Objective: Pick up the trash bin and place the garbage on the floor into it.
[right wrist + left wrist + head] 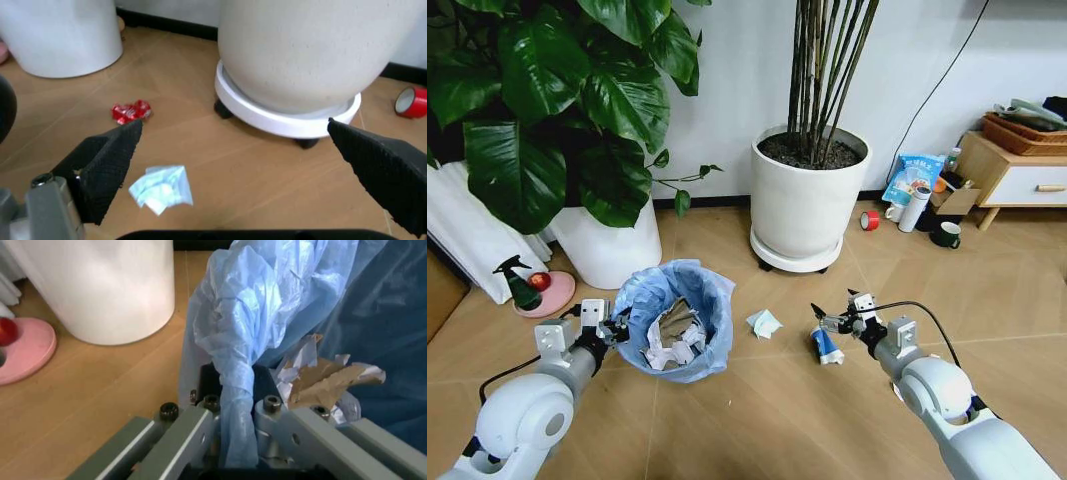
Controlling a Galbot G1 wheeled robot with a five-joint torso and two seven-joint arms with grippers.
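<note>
Left gripper (615, 327) clamps the bin (677, 318) rim, jaws half hidden by its bag; right gripper (827, 320), jaws wide, hovers over a wrapper (826, 347).

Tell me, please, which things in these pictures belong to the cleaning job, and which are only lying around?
Belong to the job:
- trash bin, its rim held by the left gripper
- blue-white wrapper on the floor
- tube wrapper, below the open right gripper
- red crushed piece

Only lying around:
- red tape roll
- white bottle
- dark mug
- spray bottle
- plant pots
</note>
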